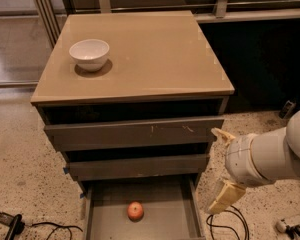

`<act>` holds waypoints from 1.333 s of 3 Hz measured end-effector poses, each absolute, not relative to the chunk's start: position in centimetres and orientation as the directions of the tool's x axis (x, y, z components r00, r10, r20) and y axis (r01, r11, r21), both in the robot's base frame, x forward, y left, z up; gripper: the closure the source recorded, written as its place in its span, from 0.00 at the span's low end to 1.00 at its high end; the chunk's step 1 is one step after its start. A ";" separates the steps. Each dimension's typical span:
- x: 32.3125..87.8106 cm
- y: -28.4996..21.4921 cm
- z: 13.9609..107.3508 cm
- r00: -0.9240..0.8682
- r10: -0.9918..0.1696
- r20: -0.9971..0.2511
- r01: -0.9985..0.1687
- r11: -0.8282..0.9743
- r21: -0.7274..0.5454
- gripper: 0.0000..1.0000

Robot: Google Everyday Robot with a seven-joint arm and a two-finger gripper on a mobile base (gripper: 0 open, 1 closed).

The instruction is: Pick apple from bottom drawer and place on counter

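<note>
The apple, small and red with yellowish patches, lies on the grey floor of the open bottom drawer, near its middle. The tan counter tops the dark cabinet. My gripper hangs to the right of the cabinet, level with the lower drawers. Its two cream fingers are spread wide apart and hold nothing. It is right of the apple and above it, outside the drawer.
A white bowl stands on the counter's left back part. Two drawers with scuffed fronts sit above the open one. Cables lie on the speckled floor at left and right. A dark wall is at right.
</note>
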State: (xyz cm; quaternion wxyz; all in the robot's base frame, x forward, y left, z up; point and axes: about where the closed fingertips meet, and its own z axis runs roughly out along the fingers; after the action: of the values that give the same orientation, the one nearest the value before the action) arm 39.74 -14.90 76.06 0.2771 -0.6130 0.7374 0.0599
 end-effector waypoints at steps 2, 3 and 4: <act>39.2 -10.9 68.0 -0.034 -0.883 -0.468 -0.975 0.132 -0.177 0.00; 39.6 -9.7 63.8 0.001 -0.859 -0.511 -0.974 0.116 -0.197 0.00; 39.5 -9.1 59.3 0.008 -0.828 -0.560 -0.975 0.118 -0.189 0.00</act>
State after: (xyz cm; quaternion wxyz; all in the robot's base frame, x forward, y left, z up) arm 39.55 -9.10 59.28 0.2825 -0.6514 0.6921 0.1297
